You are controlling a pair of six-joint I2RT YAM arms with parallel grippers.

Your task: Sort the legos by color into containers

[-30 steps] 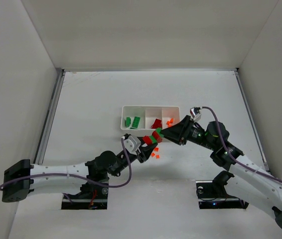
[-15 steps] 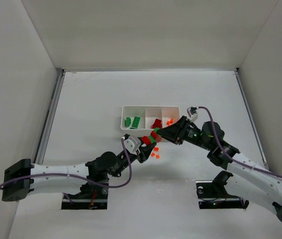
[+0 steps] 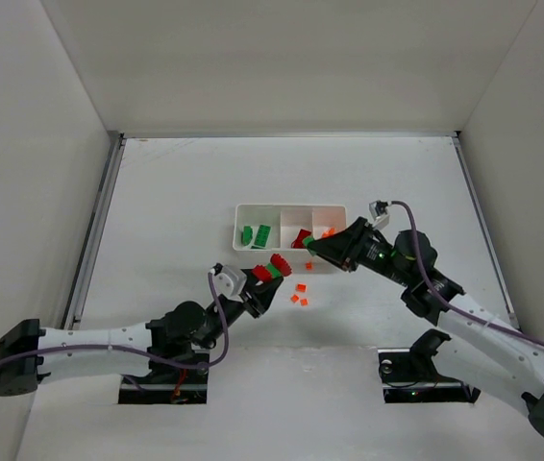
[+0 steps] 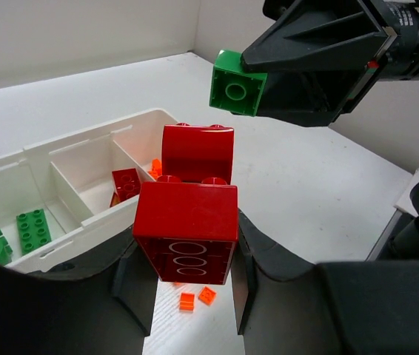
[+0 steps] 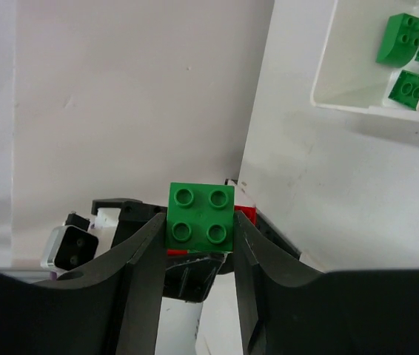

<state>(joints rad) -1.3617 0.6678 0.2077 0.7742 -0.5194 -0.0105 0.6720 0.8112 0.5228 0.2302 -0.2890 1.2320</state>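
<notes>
The left gripper (image 3: 259,286) was clamped on a stack of red and green bricks (image 4: 187,222), held up just in front of the white tray (image 3: 289,207). Opposite it, the right gripper (image 5: 200,248) pinched a green brick (image 5: 200,216) tight, clear of the stack, near the tray's front rim. In the tray, green legos (image 3: 256,234) lay in the left compartment, a red lego (image 3: 301,237) in the middle, orange bits (image 3: 328,232) on the right. Loose orange pieces (image 3: 299,294) sat on the table (image 3: 176,192).
</notes>
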